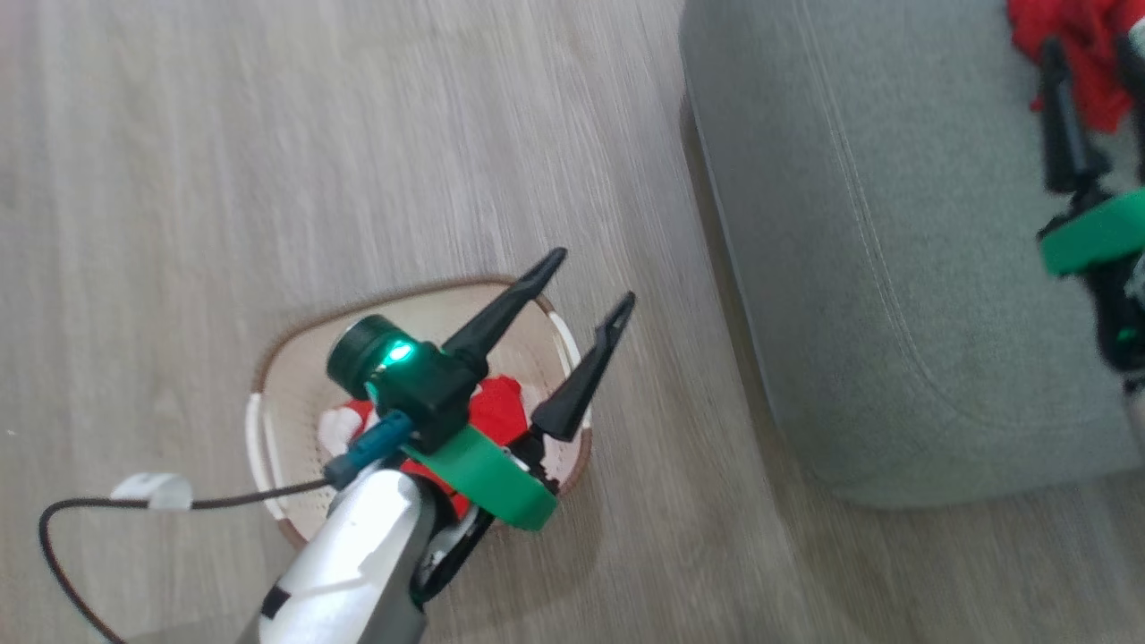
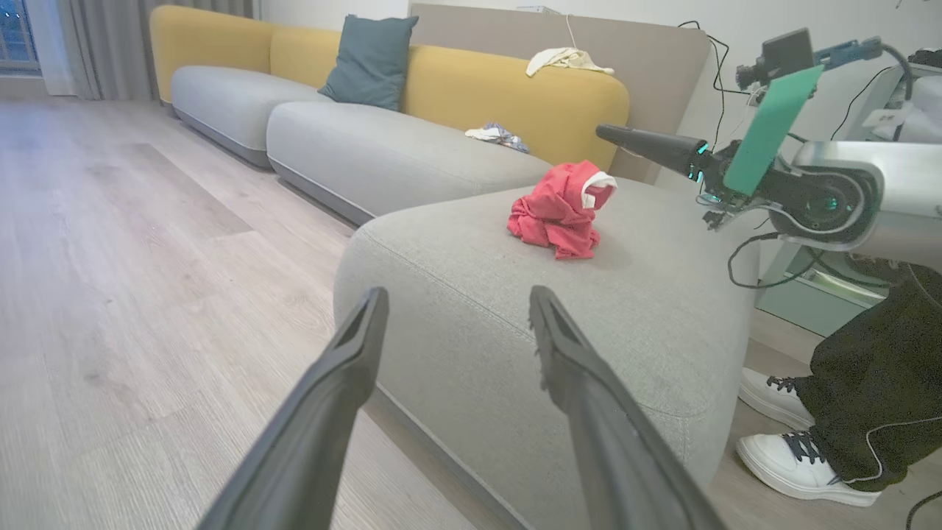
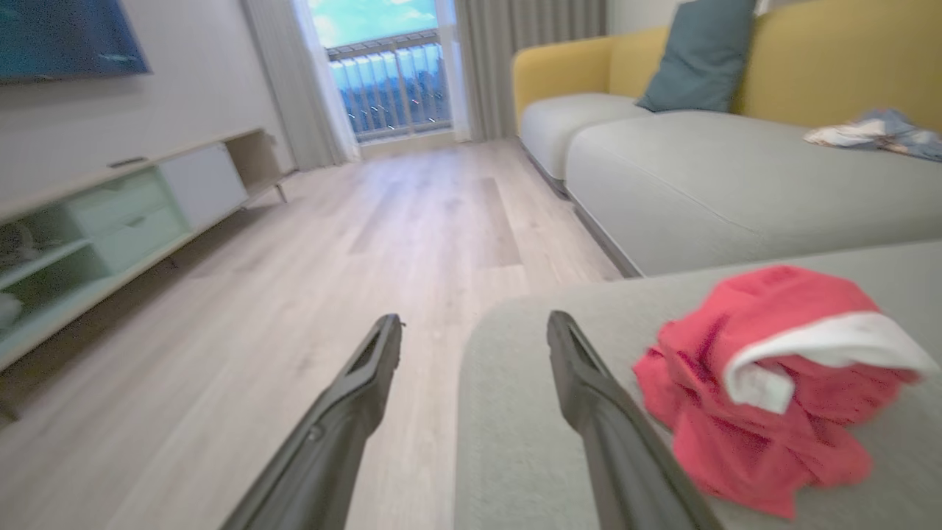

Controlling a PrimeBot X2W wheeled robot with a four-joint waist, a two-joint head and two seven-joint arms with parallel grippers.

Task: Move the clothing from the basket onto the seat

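The cream basket (image 1: 288,351) stands on the wood floor left of the seat (image 1: 894,268), with red and white clothing (image 1: 497,410) inside it. My left gripper (image 1: 592,279) hovers above the basket's right rim, open and empty, its fingers (image 2: 346,368) pointing toward the seat (image 2: 456,243). One red garment with white lining (image 2: 563,210) lies crumpled on the seat. My right gripper (image 3: 475,320) is open and empty over the seat, at the near side of that garment (image 3: 765,383) and apart from it. At the top right of the head view is the right gripper (image 1: 1091,49).
A long grey sofa with yellow back (image 2: 471,88) and teal cushion (image 2: 368,59) runs behind the seat. A person's white shoes (image 2: 795,456) stand by the seat's right side. A low cabinet (image 3: 110,221) lines the far wall. A cable (image 1: 179,505) trails on the floor.
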